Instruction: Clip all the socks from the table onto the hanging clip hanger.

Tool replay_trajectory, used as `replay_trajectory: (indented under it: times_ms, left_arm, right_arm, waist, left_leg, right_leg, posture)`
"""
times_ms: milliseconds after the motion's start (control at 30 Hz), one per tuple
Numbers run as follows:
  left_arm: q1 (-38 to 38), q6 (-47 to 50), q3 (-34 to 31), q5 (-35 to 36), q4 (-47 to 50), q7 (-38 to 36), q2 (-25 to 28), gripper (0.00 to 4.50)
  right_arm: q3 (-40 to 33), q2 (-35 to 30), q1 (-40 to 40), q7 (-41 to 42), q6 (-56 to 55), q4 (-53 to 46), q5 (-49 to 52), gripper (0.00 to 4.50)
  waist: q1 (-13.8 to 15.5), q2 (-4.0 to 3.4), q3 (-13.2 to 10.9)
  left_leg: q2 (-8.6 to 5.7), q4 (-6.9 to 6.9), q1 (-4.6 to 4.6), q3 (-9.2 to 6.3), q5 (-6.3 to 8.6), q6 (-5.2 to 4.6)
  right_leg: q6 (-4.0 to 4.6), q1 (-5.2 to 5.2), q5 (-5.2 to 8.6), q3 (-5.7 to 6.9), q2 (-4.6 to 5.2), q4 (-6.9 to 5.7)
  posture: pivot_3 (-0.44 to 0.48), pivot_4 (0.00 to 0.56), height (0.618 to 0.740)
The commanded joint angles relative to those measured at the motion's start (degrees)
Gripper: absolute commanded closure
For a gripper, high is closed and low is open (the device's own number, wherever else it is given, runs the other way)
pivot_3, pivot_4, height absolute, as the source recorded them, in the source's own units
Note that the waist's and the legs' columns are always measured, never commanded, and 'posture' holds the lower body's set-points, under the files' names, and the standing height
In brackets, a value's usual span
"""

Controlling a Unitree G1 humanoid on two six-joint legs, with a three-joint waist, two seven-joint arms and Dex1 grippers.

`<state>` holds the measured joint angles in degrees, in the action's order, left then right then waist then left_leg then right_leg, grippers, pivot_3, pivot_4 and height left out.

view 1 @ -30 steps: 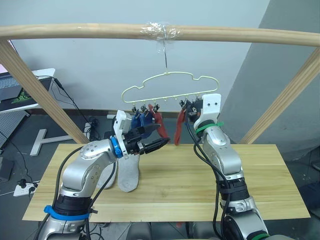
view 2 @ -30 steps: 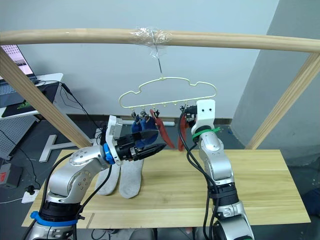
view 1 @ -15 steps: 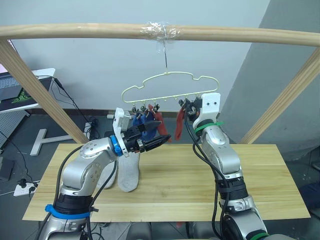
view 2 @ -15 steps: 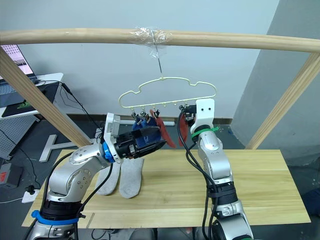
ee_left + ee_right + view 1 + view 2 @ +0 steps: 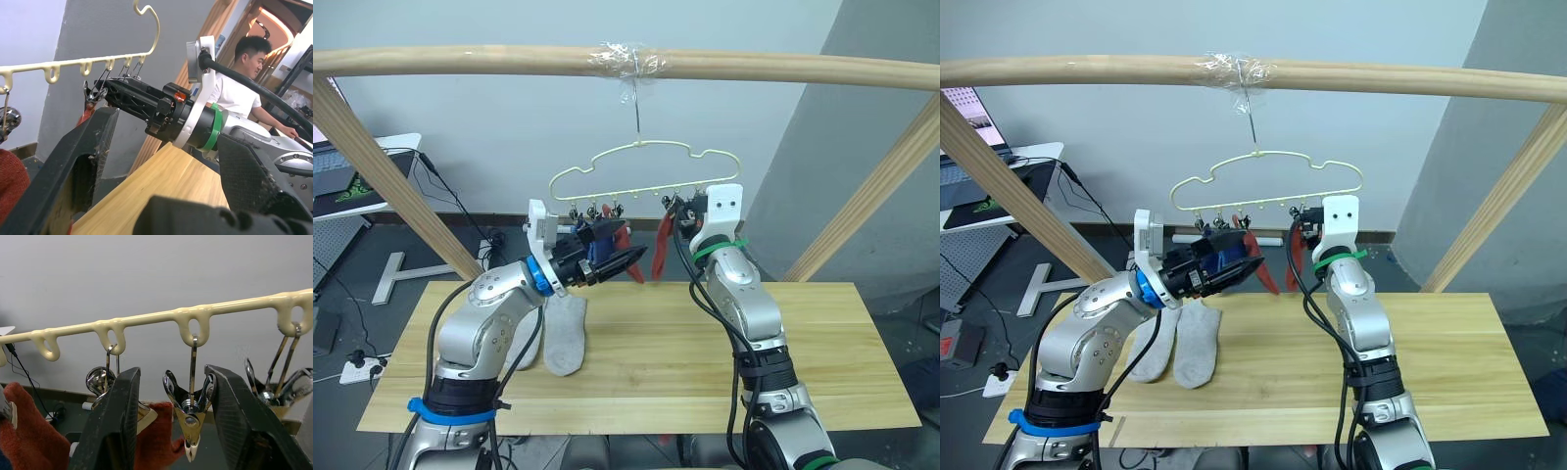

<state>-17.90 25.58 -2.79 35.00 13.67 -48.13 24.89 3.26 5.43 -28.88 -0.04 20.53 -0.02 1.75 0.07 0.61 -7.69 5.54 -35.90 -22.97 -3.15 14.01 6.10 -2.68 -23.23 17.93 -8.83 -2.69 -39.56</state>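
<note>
Grey pair first, bc that's what is left: two light grey ankle socks (image 5: 564,338) lie flat on the pale wooden plank table (image 5: 705,382), side by side, not yet hung. The thin pale yellow wire clip hanger (image 5: 146,318) already carries the two blue socks (image 5: 594,245) and two rust red socks (image 5: 661,253) on its small metal clips.

Left gripper (image 5: 625,257) is up by the hung blue/red socks, fingers spread wide w/ nothing between them. Right gripper (image 5: 678,206) sits right at the clip row, fingers apart and straddling one free silver clip (image 5: 190,418) without pinching it, afaict.

Key bit for the next move imo: the grey socks are below the left gripper and a bit to its left, long axis running from the far side of the table toward us, toes nearer us. Left arm is clearly the closer one; right arm is well apart from them but parked at the free clip. So we'd guess left drops down to grab a sock and right works the clip.
</note>
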Motion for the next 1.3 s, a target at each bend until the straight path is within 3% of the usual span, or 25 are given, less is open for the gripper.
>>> replay_trajectory:
  times_ms: [33,200,267,367,467,600,833,967,1000,1300]
  left_arm:
    - [0.0,-1.4,-0.7,-0.2,1.7,0.3,0.3,0.80]
    - [-0.1,-1.2,-0.8,0.0,1.9,0.5,0.3,0.80]
    - [-0.1,-1.1,-0.8,0.0,2.0,0.5,0.3,0.80]
    - [0.2,-1.1,-0.6,0.0,2.2,0.6,0.2,0.80]
    - [0.4,-0.9,-0.5,0.0,2.5,0.8,0.2,0.80]
    - [1.6,-1.5,0.0,-1.3,2.2,1.2,0.5,0.80]
    - [6.0,0.0,-1.1,-8.4,-2.9,11.0,-0.4,0.80]
    - [9.2,-2.2,2.4,-19.8,-11.8,18.1,1.1,0.03]
    - [9.3,-2.4,2.6,-20.9,-12.9,19.1,0.9,0.03]
    - [8.2,-5.3,6.7,-29.4,-25.7,19.8,0.8,0.03]
  right_arm:
    - [-0.3,0.8,-1.9,-0.1,-1.5,-1.1,0.8,2.35]
    - [-0.5,0.9,-1.9,0.0,-1.8,-0.9,1.0,2.51]
    - [-0.6,1.0,-2.0,-0.2,-2.1,-0.9,1.1,2.90]
    - [-0.7,0.8,-2.1,-0.2,-2.2,-0.7,1.1,3.85]
    - [-0.7,0.7,-2.0,0.0,-2.2,-0.7,1.2,4.44]
    - [-1.2,-0.8,-1.1,0.8,-1.5,-2.0,1.4,4.47]
    - [-3.0,-6.6,-1.1,6.1,8.8,-7.2,5.8,4.47]
    - [-2.6,-9.1,-0.3,8.9,16.4,-12.1,8.5,4.50]
    - [-2.5,-9.3,-0.2,9.2,17.3,-12.8,8.8,4.50]
    - [-2.4,-9.0,2.1,7.7,21.8,-17.6,9.2,4.50]
  waist:
    - [0.0,0.00,0.0]
    - [0.0,0.00,-0.1]
    - [0.0,0.00,-0.1]
    - [0.0,-0.01,-0.2]
    - [0.0,-0.01,-0.2]
    - [0.0,-0.02,-0.2]
    - [0.4,-0.01,-0.2]
    - [0.4,-0.04,-0.2]
    - [0.4,-0.03,-0.2]
    - [1.2,-0.01,-0.2]
  left_leg:
    - [0.00,0.00,0.00,0.00,0.00,0.00]
    - [0.00,0.00,0.00,0.00,0.00,0.00]
    - [0.00,0.00,0.00,0.00,0.00,0.00]
    - [0.00,0.01,0.00,0.00,0.00,0.00]
    - [0.00,0.01,0.00,0.00,0.00,0.00]
    - [0.00,0.01,0.00,0.00,0.00,0.00]
    - [0.00,0.01,0.01,0.00,0.00,0.00]
    - [0.01,0.02,0.04,0.00,0.00,0.00]
    - [0.00,0.02,0.03,0.00,0.00,0.00]
    - [0.00,0.04,0.01,0.03,0.00,0.00]
  right_leg:
    - [0.00,0.00,0.00,0.00,0.00,0.00]
    - [0.00,0.00,0.00,0.00,0.00,0.00]
    - [0.00,0.00,0.00,0.00,0.00,0.01]
    - [0.00,0.00,0.00,0.00,0.00,0.01]
    - [0.00,0.00,0.00,0.00,0.00,0.01]
    - [0.00,0.00,0.00,0.00,0.00,0.02]
    - [0.00,0.00,0.00,0.00,0.00,0.03]
    - [0.02,-0.01,0.01,-0.01,-0.01,0.01]
    - [0.03,-0.01,0.02,-0.01,-0.01,0.03]
    - [0.03,-0.03,0.02,-0.01,-0.01,0.09]
  posture:
    - [0.161,0.139,0.740]
    - [0.161,0.139,0.740]
    - [0.161,0.139,0.740]
    - [0.163,0.141,0.740]
    - [0.163,0.141,0.740]
    - [0.163,0.141,0.740]
    - [0.163,0.141,0.740]
    - [0.129,0.136,0.740]
    - [0.129,0.136,0.740]
    - [0.128,0.132,0.740]
